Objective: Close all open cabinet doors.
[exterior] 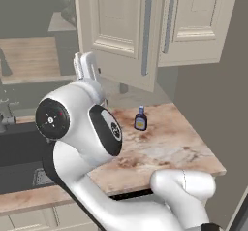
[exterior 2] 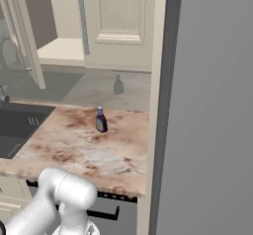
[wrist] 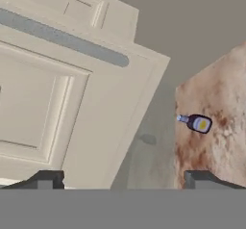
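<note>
Fingers (wrist: 45, 179) on my gripper (wrist: 122, 181) are spread wide apart and hold nothing. I think I have them up here, near the bottom of a cabinet door (exterior: 118, 28), so I can push that door shut.

That door has a long grey bar handle (exterior: 147, 36). It swings out over the counter, so it looks partly open to me. From the right side I see the same door (exterior 2: 22, 34) swung far out, and the bare shelf (exterior 2: 62, 50) inside the cupboard behind it. Only that door needs closing, I think.

Lower down is the counter (exterior 2: 74, 145), brown and speckled like stone. One small blue bottle (exterior 2: 101, 120) stands on it, upright, well away from my arm. A dark sink (exterior 2: 20, 128) sits at the left of the counter. Behind the bottle is a plain grey wall (exterior 2: 94, 88).
</note>
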